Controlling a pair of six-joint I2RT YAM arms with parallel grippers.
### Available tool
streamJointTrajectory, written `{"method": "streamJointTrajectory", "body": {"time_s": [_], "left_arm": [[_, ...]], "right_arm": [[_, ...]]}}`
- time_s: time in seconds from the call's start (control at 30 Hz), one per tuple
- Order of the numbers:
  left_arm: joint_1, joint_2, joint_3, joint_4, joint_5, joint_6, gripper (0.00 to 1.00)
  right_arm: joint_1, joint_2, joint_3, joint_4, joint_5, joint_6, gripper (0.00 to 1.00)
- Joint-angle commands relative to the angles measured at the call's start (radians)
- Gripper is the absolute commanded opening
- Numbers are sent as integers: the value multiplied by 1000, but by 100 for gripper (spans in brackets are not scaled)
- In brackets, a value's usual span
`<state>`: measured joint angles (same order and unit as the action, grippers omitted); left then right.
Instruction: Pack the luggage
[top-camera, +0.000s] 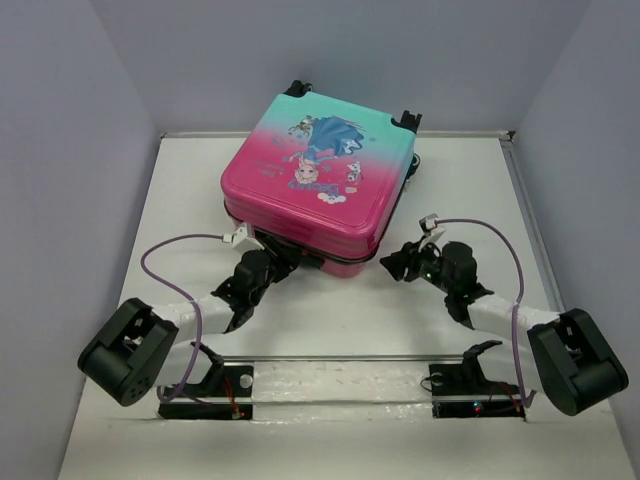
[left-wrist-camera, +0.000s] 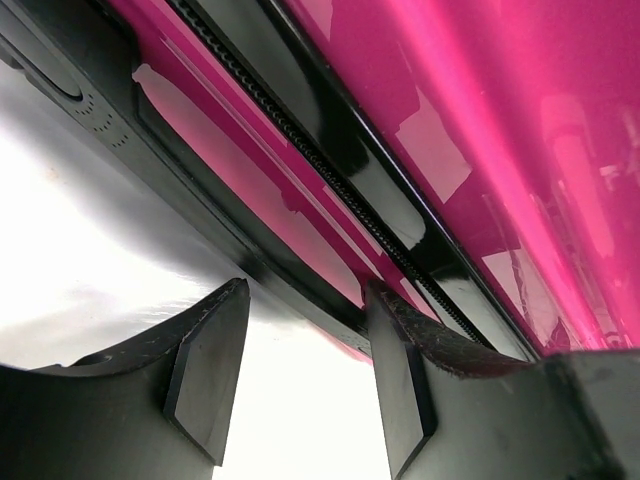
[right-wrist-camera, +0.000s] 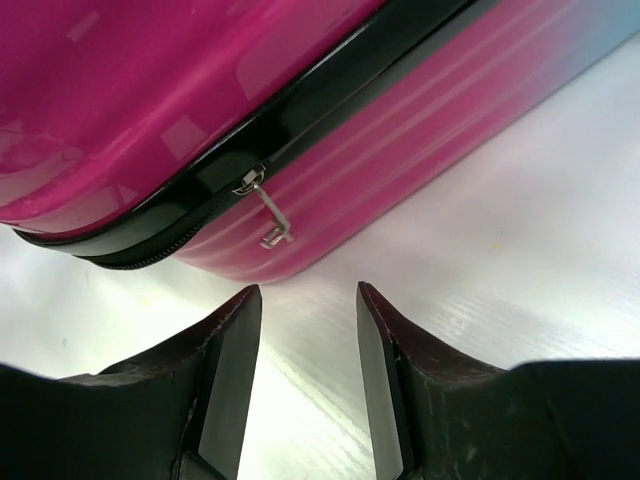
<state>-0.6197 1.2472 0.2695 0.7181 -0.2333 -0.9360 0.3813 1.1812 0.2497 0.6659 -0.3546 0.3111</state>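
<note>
Lying flat and zipped shut, the one suitcase rests on the white table toward 12 o'clock from the arm bases. Its long axis runs from about 7 o'clock to 1 o'clock: the pink end faces the arms and the teal end, with two black wheels showing, points away. The printed shell faces up.

Two grippers sit at its near end. The left gripper is at the middle of the case's near end, its fingers partly spread with the case's black handle between them, one fingertip right against the lower shell below the zipper track. The right gripper is just off the 5 o'clock corner, also partly spread and holding nothing, with one metal zipper pull hanging just ahead of it.
</note>
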Motion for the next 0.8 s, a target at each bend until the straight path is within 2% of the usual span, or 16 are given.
{"method": "streamJointTrajectory", "body": {"time_s": [0.0,0.13,0.2,0.3,0.37,0.47,0.6,0.63,0.67,0.7,0.73,0.77], "left_arm": [[3,6,2,47,11,23,60],[-5,-5,-10,49,25,28,59],[-12,-9,-13,49,29,32,59],[-25,-9,-12,47,31,39,59],[-37,-9,-10,49,34,45,59],[-52,-11,-10,49,37,52,59],[-98,-15,7,49,25,75,59],[-98,-14,13,46,23,84,59],[-109,-14,17,47,22,94,59],[-112,-9,28,47,22,98,59],[-118,-6,34,46,23,103,59],[-129,-2,42,46,25,118,59]], "right_arm": [[7,23,46,54,32,-75,49],[7,72,111,51,49,-147,51],[7,103,155,44,-15,-173,52],[7,169,180,70,-93,-164,52],[7,193,172,145,-116,-150,52],[7,205,180,165,-121,-152,51],[7,271,204,230,-145,-139,40],[7,281,200,259,-144,-129,35],[7,293,188,286,-153,-109,25],[7,296,181,329,-158,-98,12],[7,299,175,330,-158,-86,7],[7,302,155,381,-158,-72,7]]}}
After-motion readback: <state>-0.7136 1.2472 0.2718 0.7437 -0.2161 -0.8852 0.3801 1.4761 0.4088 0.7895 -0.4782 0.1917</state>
